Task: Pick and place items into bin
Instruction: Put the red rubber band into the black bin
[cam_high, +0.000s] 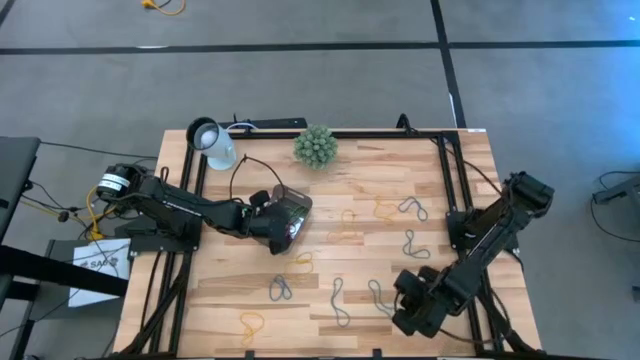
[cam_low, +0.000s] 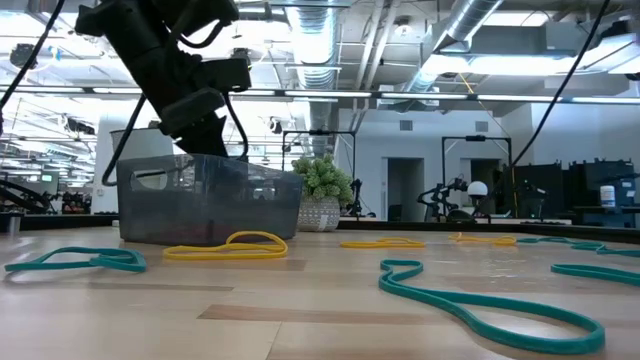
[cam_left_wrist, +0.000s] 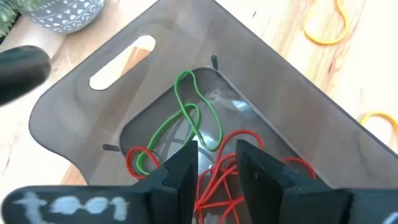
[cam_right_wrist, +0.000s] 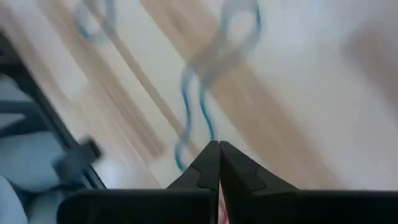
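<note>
Right gripper (cam_right_wrist: 218, 163), low centre of its wrist frame: jaws together, holding nothing we can confirm. Teal loop (cam_right_wrist: 198, 93): light, floppy; we'd pinch one strand. Left gripper (cam_left_wrist: 216, 163), fingers apart, over bin (cam_left_wrist: 93, 106).

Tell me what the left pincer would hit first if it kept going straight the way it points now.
Probably the red loops lying in the bin beside a green loop; the left pincer points down into it, though depth is unclear.

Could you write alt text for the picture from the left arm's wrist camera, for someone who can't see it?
The left pincer hangs, fingers slightly apart, over a dark smoky translucent plastic bin holding thin green and red rubber-band loops. Around the bin lies a pale wooden table with two yellow loops, and a patterned grey plant pot stands at the edge.
</note>
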